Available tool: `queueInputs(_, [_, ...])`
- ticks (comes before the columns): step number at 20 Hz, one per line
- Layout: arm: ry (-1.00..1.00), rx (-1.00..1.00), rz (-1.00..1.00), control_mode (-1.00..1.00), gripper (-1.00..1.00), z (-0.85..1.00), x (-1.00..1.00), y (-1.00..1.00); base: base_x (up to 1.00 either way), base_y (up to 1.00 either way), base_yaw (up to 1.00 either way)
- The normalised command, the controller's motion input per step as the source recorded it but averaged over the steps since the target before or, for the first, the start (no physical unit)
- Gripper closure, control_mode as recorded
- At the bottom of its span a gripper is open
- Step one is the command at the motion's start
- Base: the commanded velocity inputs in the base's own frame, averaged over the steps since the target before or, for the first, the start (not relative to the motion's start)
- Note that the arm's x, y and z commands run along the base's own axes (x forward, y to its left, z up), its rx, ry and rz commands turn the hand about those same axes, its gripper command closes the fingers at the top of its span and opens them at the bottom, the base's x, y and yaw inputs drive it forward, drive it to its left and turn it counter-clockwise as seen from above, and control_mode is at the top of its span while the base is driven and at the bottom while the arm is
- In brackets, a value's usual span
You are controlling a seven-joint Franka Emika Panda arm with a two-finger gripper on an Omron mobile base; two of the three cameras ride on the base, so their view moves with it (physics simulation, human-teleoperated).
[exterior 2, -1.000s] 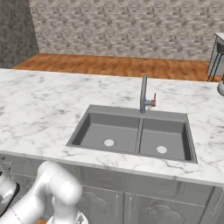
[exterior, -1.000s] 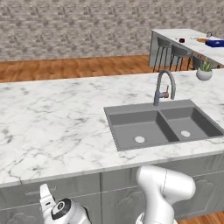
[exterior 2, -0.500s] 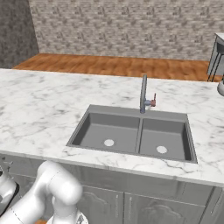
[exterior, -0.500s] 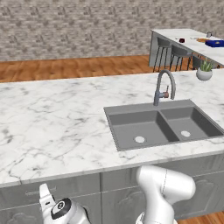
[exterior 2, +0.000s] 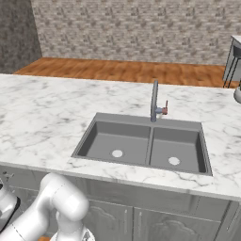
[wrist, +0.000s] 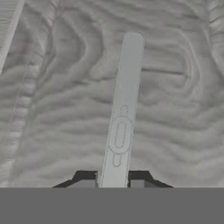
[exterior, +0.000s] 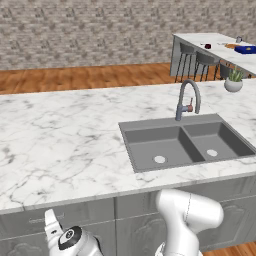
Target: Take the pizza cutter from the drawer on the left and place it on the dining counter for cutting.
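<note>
At the bottom centre of the hand view the fingers pinch the silver bar handle of the grey drawer, so the opening step is in hand; next, a straight pull outward should expose the pizza cutter presumably inside.

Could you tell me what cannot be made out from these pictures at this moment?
- Pizza cutter: drawer front hides the inside, hand view.
- Gripper jaws: cut off by the bottom edge, either side of the bar handle.
- Items on dining counter: too small, left base view.

Kitchen: marble counter, sink, faucet
</note>
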Motion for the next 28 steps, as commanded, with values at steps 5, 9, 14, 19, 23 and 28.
queueInputs(5, [0.00,0.00,0.00,-1.00,1.00,0.00,0.00,0.00,0.00,0.00,0.00])
queueInputs(9, [0.00,0.00,0.00,-1.00,1.00,0.00,-0.02,0.00,0.00,0.00,0.00])
queueInputs(14, [0.00,0.00,0.00,-1.00,1.00,-0.12,-0.33,0.00,0.00,0.00,0.00])
queueInputs(19, [0.00,0.00,0.00,-1.00,1.00,-0.13,-0.42,0.00,0.00,0.00,0.00])
queueInputs(23, [0.00,0.00,0.00,-1.00,1.00,-0.11,-0.46,0.00,0.00,0.00,0.00])
queueInputs(28, [0.00,0.00,0.00,-1.00,1.00,-0.12,-0.48,0.00,0.00,0.00,0.00])
